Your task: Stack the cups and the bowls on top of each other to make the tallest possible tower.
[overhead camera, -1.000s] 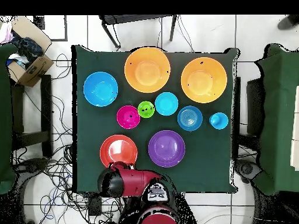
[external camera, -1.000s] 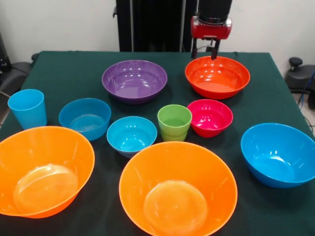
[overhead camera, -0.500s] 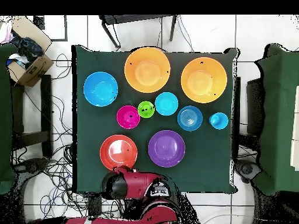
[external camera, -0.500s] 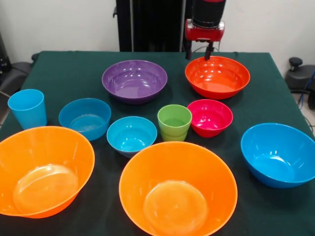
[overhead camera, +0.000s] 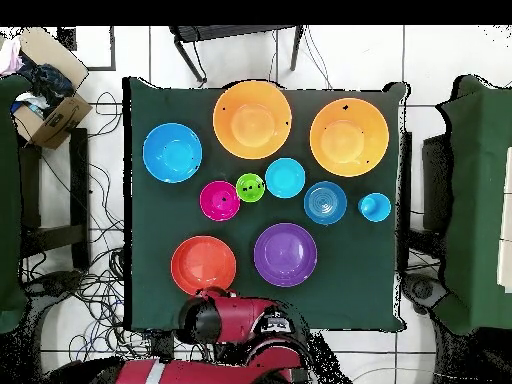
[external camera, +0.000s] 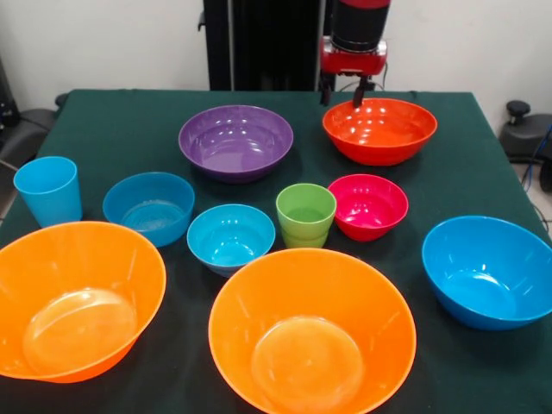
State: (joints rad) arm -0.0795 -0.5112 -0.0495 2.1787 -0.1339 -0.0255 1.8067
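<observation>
Dark green desk [external camera: 129, 112] against a pale wall, crowded with loose pieces and nothing nested yet. Upper right of the front view: tool [external camera: 347, 93] hanging from the red and black arm [overhead camera: 235, 320], fingers apart and gripping nothing, poised right at the far rim of the red-orange bowl [external camera: 379, 129], toward that rim's left end; contact with the rim impossible to judge from here. Bowl body just below and to the right of the tool in the frame, upright, mouth up, round and so without any long axis to line up. Left of it, the purple bowl [external camera: 235, 141], well apart. Centre: pink-red bowl [external camera: 368, 205] just beside the lime green cup [external camera: 305, 214], then a small blue bowl [external camera: 230, 237] and a mid blue bowl [external camera: 148, 207] further left. Far left: light blue cup [external camera: 47, 188], standing alone. Lower right: big blue bowl [external camera: 487, 269]. Along the bottom edge: two big orange bowls [external camera: 78, 297] [external camera: 310, 332], side by side. Likely step in hand: pinching the red-orange rim, calling for a short drop onto the wall, then a lift toward a wider bowl at the bottom of the frame. Risk: tipping on a one-sided rim grip.
</observation>
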